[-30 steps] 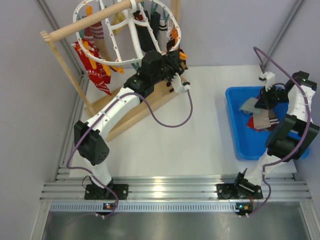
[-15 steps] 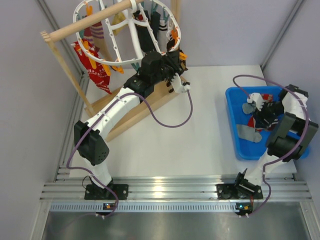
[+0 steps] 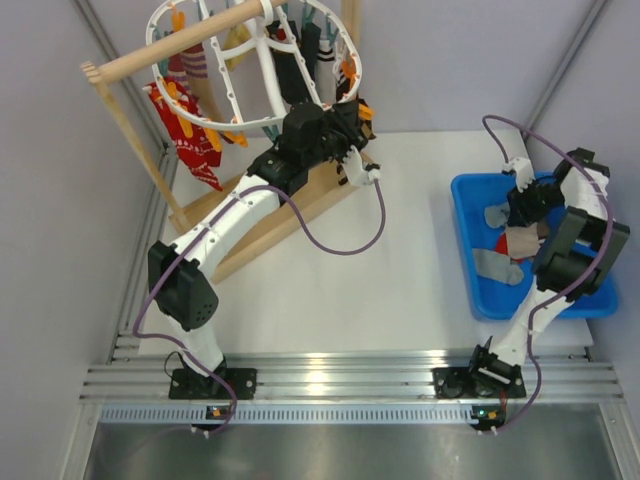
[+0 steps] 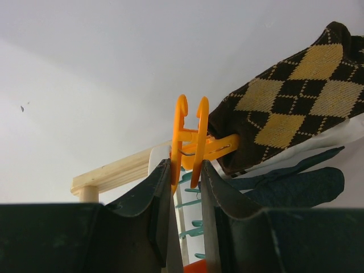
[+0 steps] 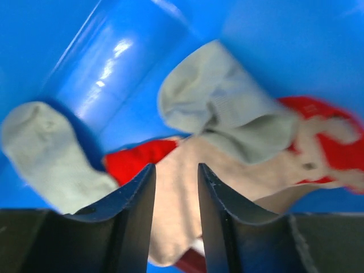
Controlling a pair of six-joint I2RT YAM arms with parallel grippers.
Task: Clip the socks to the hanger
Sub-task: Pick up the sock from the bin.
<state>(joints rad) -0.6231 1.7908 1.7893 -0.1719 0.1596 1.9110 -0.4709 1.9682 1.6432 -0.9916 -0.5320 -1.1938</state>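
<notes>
The white oval hanger (image 3: 250, 62) hangs from a wooden rod with several socks clipped on it. My left gripper (image 3: 350, 112) is up at its right rim, shut on the handles of an orange clip (image 4: 193, 133). The clip's jaw end meets the brown-and-black argyle sock (image 4: 290, 108). My left gripper (image 4: 186, 168) shows its fingers pressed on both handles. My right gripper (image 3: 523, 198) is over the blue bin (image 3: 480, 300). It is open (image 5: 176, 173), with a beige sock (image 5: 182, 193) below the gap, a grey sock (image 5: 227, 114) beyond and another grey sock (image 5: 51, 153) at the left.
The wooden rack's rod (image 3: 180, 45) and slanted base (image 3: 290, 215) stand at the back left. A red sock (image 5: 136, 162) lies in the bin under the beige one. A dark teal sock (image 4: 296, 182) hangs beside the argyle one. Grey walls close the sides.
My right gripper came down lower over the middle of the bin; a grey sock now lies at the bin's near left. The left arm has not moved.
</notes>
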